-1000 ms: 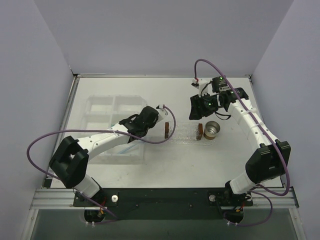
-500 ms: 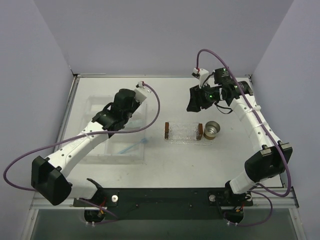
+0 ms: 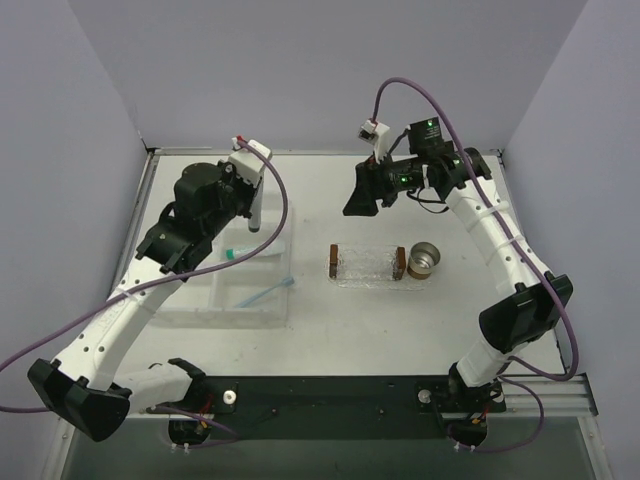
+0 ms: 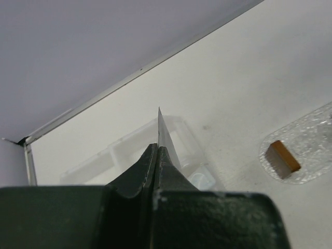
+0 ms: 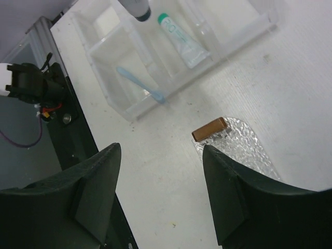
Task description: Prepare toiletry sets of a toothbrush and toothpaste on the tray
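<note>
Toothpaste tube [image 5: 137,8], small, pale grey-white squeeze plastic: hangs cap-down above the clear rectangular compartmented box [image 3: 200,305] at the left edge of the counter [image 3: 330,330]. Its flat crimped end is pinched in the clenched left claw [image 4: 157,149]. The thin crimp gives the fingers a flat purchase, and the height clears the box walls, so this is judged a carry toward the tray.

A second toothpaste tube [image 5: 182,40], teal-capped, lies flat in a compartment below. The slim light-blue translucent toothbrush [image 5: 141,83] lies in the box's near compartment, one end near the right wall.

Small clear oval tray [image 3: 368,266], bumpy and sparkly: mid-counter, holding neither tube nor brush yet, with a brown block [image 3: 332,260] standing at each end.

Right claw [image 5: 161,192]: released, holding nothing, raised between the tray and the counter's far edge, apparently kept out of the delivery path.

Small metal cup [image 3: 425,259]: just beside the tray's right end.
</note>
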Controlling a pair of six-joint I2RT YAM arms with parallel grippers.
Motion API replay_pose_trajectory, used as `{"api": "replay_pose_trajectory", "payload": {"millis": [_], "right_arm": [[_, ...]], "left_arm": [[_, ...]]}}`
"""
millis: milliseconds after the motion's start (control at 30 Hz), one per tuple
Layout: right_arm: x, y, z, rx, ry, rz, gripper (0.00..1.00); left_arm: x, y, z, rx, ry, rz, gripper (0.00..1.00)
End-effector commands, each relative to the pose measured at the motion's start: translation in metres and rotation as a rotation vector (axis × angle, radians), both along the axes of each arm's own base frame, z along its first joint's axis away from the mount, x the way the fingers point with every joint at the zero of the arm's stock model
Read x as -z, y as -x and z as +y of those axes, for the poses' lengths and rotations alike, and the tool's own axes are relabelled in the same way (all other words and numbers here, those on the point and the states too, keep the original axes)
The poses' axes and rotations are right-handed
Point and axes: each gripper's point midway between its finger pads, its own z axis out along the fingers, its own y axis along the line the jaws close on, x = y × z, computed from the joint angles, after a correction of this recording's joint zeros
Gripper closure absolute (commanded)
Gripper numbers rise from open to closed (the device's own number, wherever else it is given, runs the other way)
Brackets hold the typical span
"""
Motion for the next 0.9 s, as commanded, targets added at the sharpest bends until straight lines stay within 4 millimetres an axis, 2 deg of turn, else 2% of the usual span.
{"api": "replay_pose_trajectory", "payload": {"millis": [0, 133, 333, 600, 867], "right_arm": [[-0.044, 0.014, 0.025, -0.140, -0.147, -0.089, 0.39], [-0.062, 0.020, 0.034, -0.196, -0.202, -0.143, 0.35], [-0.072, 0.028, 0.045, -0.264, -0.233, -0.199, 0.32], [-0.078, 0.035, 0.061, -0.331, -0.241, -0.246, 0.30], [-0.069, 0.041, 0.080, -0.383, -0.227, -0.254, 0.30]], "left_arm": [[-0.073, 0.027, -0.032, 0.196, 0.236, -0.107, 1.00], [-0.085, 0.040, -0.054, 0.320, 0.315, -0.076, 1.00], [-0.082, 0.055, -0.085, 0.490, 0.393, 0.015, 1.00], [-0.076, 0.070, -0.104, 0.630, 0.414, 0.063, 1.00], [-0.076, 0.084, -0.113, 0.726, 0.428, 0.089, 1.00]]}}
